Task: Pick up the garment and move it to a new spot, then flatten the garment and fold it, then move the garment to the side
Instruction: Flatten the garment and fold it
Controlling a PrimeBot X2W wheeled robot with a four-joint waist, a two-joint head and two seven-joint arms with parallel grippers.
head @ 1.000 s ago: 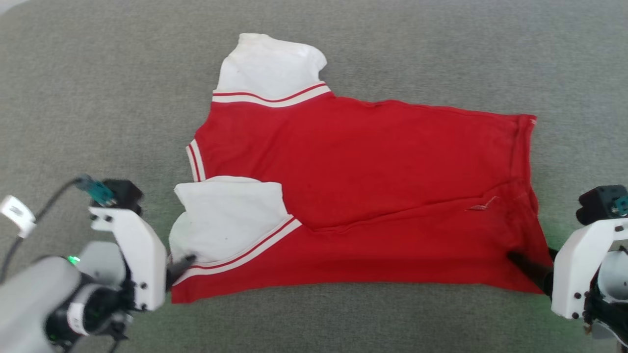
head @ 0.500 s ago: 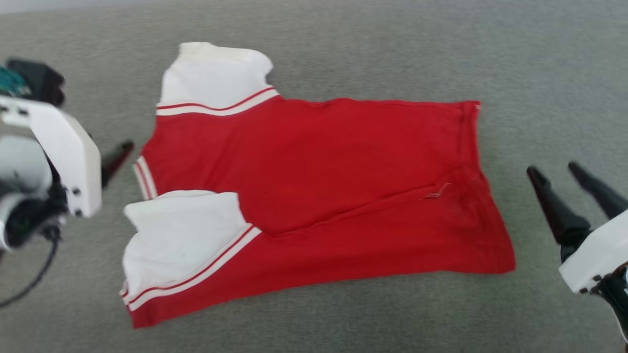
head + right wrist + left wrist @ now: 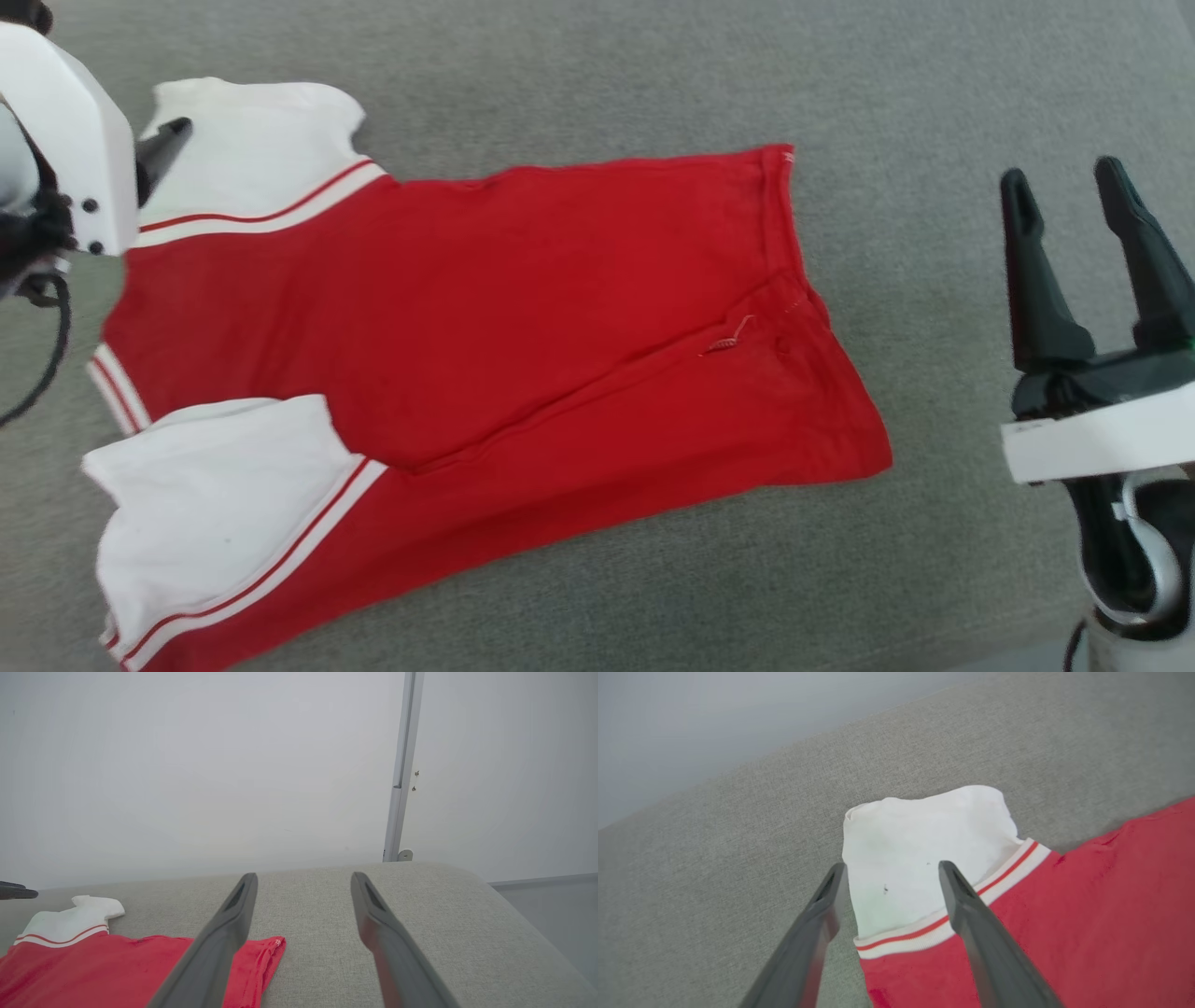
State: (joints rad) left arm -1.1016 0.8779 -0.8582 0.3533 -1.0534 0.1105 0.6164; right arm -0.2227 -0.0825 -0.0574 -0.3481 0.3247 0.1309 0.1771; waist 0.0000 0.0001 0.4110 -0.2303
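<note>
Left pincer [image 3: 892,867], spread, hung at the far white sleeve [image 3: 924,826] of the garment [image 3: 523,308]; right pincer [image 3: 1063,175], spread and empty, stood well right.

- A grey upholstered surface [image 3: 597,75] of fine, even weave spreads across the head view.
- In the right wrist view the same surface ends in a rounded far corner, its edge dropping away at the right.
- A plain white wall [image 3: 187,765] rises directly behind the surface.
- A pale vertical pipe [image 3: 402,742] runs down the wall to a small round bracket [image 3: 404,854] just above the surface's far edge.
- Two small dark fixings [image 3: 415,780] sit on the wall just right of the pipe.
- Grey floor [image 3: 560,914] shows beyond the corner, at the right.
</note>
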